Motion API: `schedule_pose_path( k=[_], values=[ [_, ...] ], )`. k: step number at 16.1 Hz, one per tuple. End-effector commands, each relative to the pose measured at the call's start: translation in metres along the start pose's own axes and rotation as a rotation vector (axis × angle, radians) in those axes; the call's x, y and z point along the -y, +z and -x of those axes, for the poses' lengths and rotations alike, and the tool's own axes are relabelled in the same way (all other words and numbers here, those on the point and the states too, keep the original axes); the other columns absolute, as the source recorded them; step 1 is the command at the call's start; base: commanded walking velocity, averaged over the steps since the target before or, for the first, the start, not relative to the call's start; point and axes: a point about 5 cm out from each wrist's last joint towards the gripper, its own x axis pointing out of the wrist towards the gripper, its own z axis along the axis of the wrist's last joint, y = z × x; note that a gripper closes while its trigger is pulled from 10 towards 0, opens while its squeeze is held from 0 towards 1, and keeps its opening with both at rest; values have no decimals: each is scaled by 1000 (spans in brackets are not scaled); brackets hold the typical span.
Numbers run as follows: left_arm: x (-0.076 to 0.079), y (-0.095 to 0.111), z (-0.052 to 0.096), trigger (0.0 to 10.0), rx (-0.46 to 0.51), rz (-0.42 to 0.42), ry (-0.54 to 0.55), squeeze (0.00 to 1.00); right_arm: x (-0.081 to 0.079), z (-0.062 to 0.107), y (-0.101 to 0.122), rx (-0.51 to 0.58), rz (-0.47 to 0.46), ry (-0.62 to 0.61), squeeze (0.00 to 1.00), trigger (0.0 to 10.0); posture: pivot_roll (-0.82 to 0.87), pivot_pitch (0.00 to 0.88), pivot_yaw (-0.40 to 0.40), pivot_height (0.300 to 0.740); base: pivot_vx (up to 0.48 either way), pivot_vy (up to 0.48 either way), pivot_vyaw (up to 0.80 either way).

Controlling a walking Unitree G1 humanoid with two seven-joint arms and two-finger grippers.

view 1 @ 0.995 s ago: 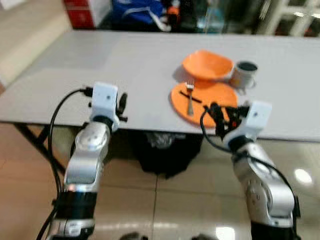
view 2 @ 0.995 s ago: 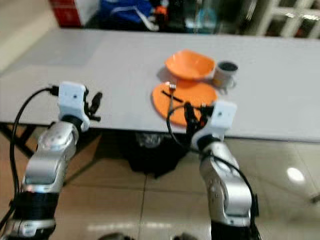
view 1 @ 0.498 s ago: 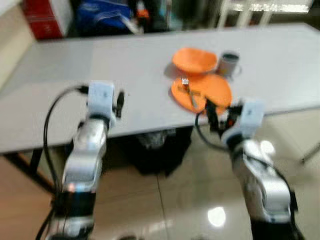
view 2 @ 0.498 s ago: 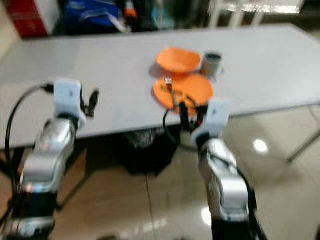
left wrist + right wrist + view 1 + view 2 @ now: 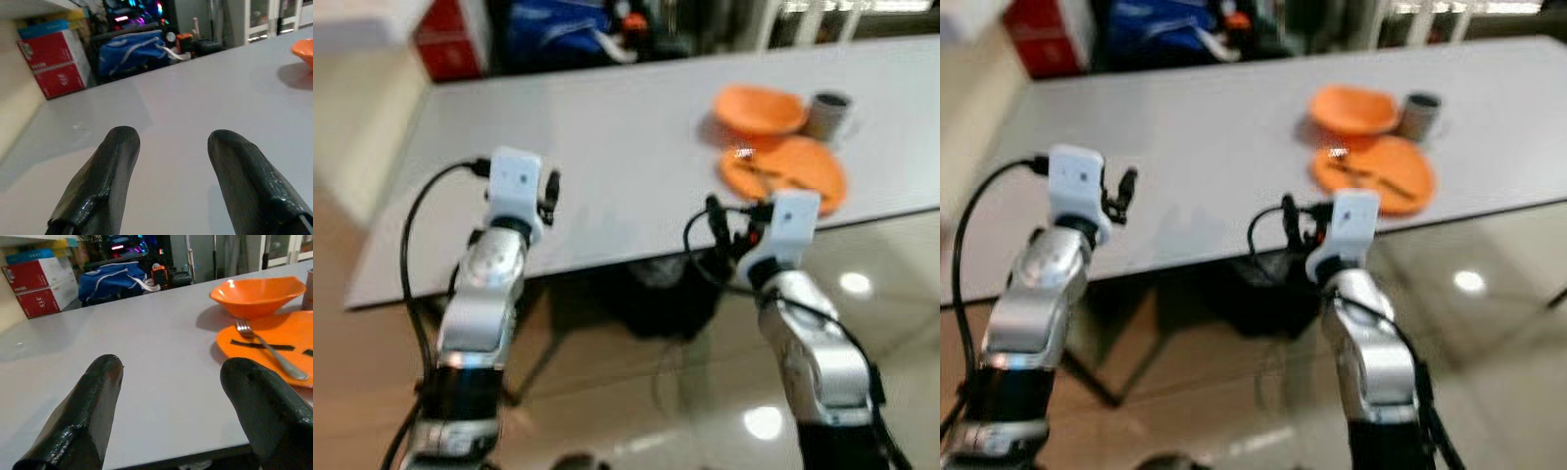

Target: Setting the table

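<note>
An orange plate [image 5: 803, 171] lies near the front edge of the grey table [image 5: 607, 137], with a metal fork [image 5: 271, 347] across it. Behind it sit an orange bowl [image 5: 759, 106] and a grey cup [image 5: 827, 113]. My right gripper [image 5: 729, 223] is open at the table's front edge, left of the plate, with nothing between its fingers [image 5: 93, 396]. Further left, my left gripper [image 5: 550, 194] is also open and empty, raised over the table's near edge, fingers [image 5: 105, 176] pointing across the bare tabletop.
Beyond the table's far side are a red box [image 5: 445, 44] and a blue bag [image 5: 558, 24]. A dark bin [image 5: 656, 294] stands under the table on the glossy tiled floor. The table's left end is near a beige wall.
The camera has swung left and back, so the dishes now sit further right in view. Both arms hold much the same pose, grippers still open.
</note>
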Motion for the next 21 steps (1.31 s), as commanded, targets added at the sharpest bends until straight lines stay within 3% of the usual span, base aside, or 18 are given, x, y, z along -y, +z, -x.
schedule_pose_path(
  k=[1, 7, 15, 21],
  values=[
    [4, 6, -1, 10000, 20, -9, -27, 0, 3, -1, 2, 18, 5, -22, 0, 10000, 85, 0, 20, 740, 0, 480, 0],
    [5, 6, -3, 10000, 25, -16, -35, 0, 2, -2, 8, 73, 15, -23, 0, 10000, 84, 0, 30, 740, 0, 480, 0],
    [6, 6, -3, 10000, 27, -16, -31, 0, -1, -2, 6, 64, -33, -5, 0, 10000, 85, 0, 28, 740, 0, 480, 0],
    [5, 6, -3, 10000, 25, -16, -24, 0, -2, -3, 7, 73, -7, 5, 0, 10000, 87, 0, 24, 740, 0, 480, 0]
  ],
)
